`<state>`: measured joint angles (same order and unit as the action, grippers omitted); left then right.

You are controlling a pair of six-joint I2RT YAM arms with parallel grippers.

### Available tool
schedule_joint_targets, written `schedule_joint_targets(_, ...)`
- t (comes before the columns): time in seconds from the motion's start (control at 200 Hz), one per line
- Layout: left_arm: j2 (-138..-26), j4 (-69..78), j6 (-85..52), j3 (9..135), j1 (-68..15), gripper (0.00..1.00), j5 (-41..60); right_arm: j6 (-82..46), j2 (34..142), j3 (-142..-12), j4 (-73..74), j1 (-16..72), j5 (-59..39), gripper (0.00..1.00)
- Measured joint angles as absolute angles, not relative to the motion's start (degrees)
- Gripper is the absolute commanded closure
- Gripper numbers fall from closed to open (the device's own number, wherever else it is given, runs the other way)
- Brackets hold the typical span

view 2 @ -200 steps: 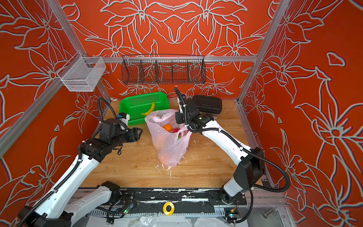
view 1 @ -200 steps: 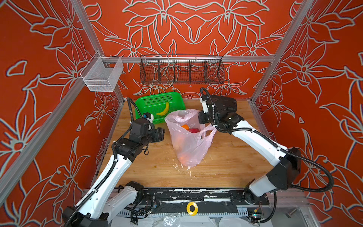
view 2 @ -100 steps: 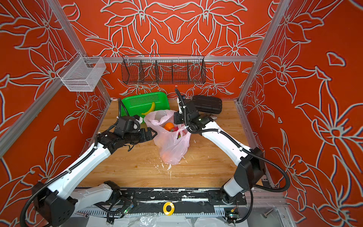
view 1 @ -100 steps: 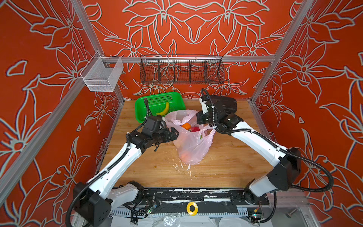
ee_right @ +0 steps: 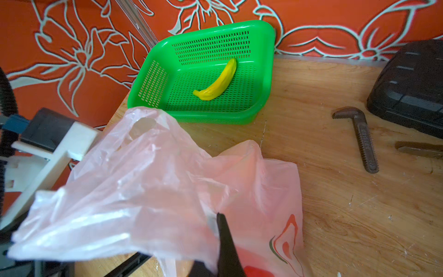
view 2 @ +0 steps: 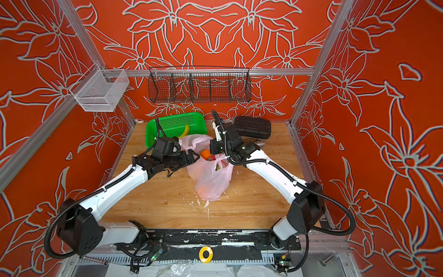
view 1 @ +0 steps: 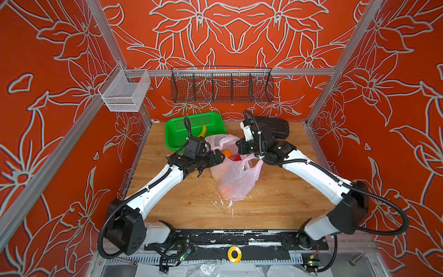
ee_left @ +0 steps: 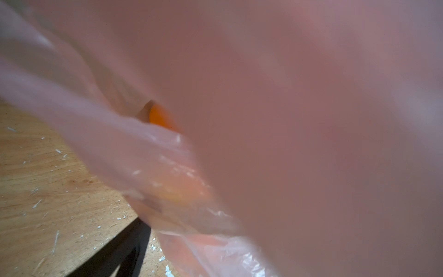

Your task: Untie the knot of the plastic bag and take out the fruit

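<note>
Centre of table (view 1: 275,203): the plastic bag (view 1: 236,177) stands here, its mouth open upward; its rear fold is just beside the front rim of the green basket (view 1: 169,134).
Inside: the fruit (view 1: 226,153) lies in the bag; an orange piece and a red piece show at the mouth, and more orange colour shines through the film lower down.
Right side: the right gripper (ee_right: 217,220) has its jaws pressed together on the bag's upper edge.
Left side: the left gripper (view 1: 220,156) is at the mouth, its jaws spread; pink film covers almost all of its wrist view.
Edges: the basket, with a banana (view 1: 203,130) in it, fills the rear left corner; a black case (view 1: 278,126) lies against the rear wall, with a brown tool (ee_right: 364,141) near it.
Open room: bare wood in front of the bag up to the front rail (view 1: 239,236), and also to its right; white flecks lie there.
Writing: a red and green print (ee_right: 285,242) is on the bag, with no letters that I can read; the marks on the tool are too small.
Change: a second ago the left gripper was a little apart from the bag; now it is at the mouth. The right pinch stays the same.
</note>
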<state>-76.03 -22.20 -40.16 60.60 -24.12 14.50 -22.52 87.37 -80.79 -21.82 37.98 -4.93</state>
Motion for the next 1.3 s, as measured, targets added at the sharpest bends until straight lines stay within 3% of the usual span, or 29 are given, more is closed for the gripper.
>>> schedule_joint_targets(0.375,-82.0,-20.6,-40.9,65.9,-25.2,0.02,15.4,-22.5,87.4,-80.8,-21.8,39.2,-5.6,1.00)
schedule_joint_targets(0.455,-83.5,-20.9,-40.4,67.1,-25.5,0.15,15.6,-22.5,87.4,-80.8,-21.8,39.2,-5.5,1.00)
schedule_joint_targets(0.661,-84.5,-22.7,-39.1,66.3,-25.6,0.68,15.6,-21.7,87.3,-80.8,-22.0,39.1,-3.8,1.00)
schedule_joint_targets(0.831,-81.4,-24.5,-37.1,62.3,-25.6,0.96,15.1,-19.7,87.4,-80.8,-22.5,37.1,-2.0,1.00)
schedule_joint_targets(0.971,-74.9,-27.0,-35.7,56.9,-25.6,0.98,13.5,-17.9,89.9,-82.1,-23.7,32.2,-2.6,1.00)
schedule_joint_targets(1.176,-67.7,-28.0,-35.4,48.0,-25.5,0.97,12.2,-16.4,102.5,-89.9,-25.7,24.6,-6.2,1.00)
schedule_joint_targets(1.236,-67.4,-27.7,-35.3,46.0,-25.5,0.87,12.4,-16.3,106.8,-92.5,-26.9,23.2,-7.1,0.90)
schedule_joint_targets(1.296,-67.4,-27.6,-35.3,44.7,-25.5,0.69,12.7,-16.1,110.3,-94.4,-28.3,22.8,-8.3,0.74)
